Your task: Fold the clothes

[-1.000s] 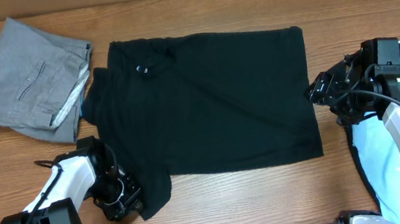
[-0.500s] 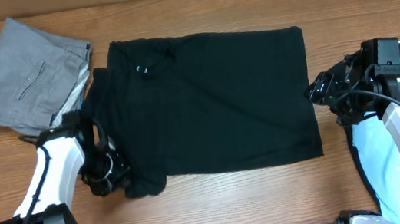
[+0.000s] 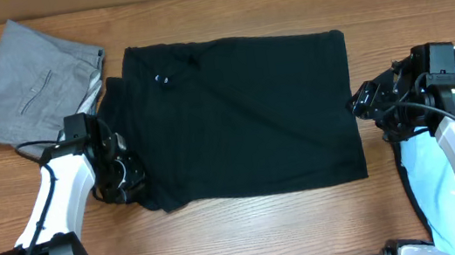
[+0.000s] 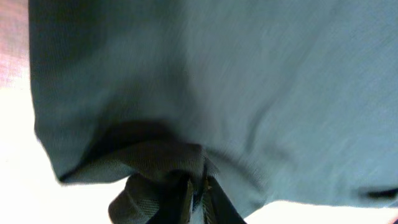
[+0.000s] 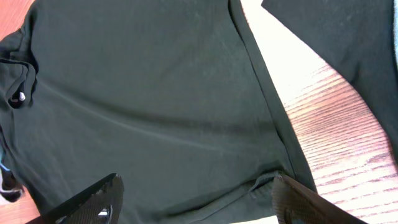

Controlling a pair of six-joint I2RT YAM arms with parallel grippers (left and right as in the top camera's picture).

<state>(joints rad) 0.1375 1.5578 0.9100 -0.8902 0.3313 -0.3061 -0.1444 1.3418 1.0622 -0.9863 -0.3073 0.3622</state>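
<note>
— Where does your black shirt [image 3: 244, 116] lie?
— Spread flat across the middle of the table [image 3: 250, 230], collar toward your left arm. Grey trousers [image 3: 33, 91] sit at the far left corner, just beside it. A light blue tee [image 3: 431, 198] lies under your right arm.
— Any writing you can read?
— Only one small white mark [image 3: 164, 79] near the collar, too small to read.
— And your grippers?
— Your left gripper [image 4: 200, 199] is pinched narrow on a bunched fold at the shirt's lower left corner. Your right gripper [image 5: 199, 205] stands wide, holding nothing, above the shirt's right edge.
</note>
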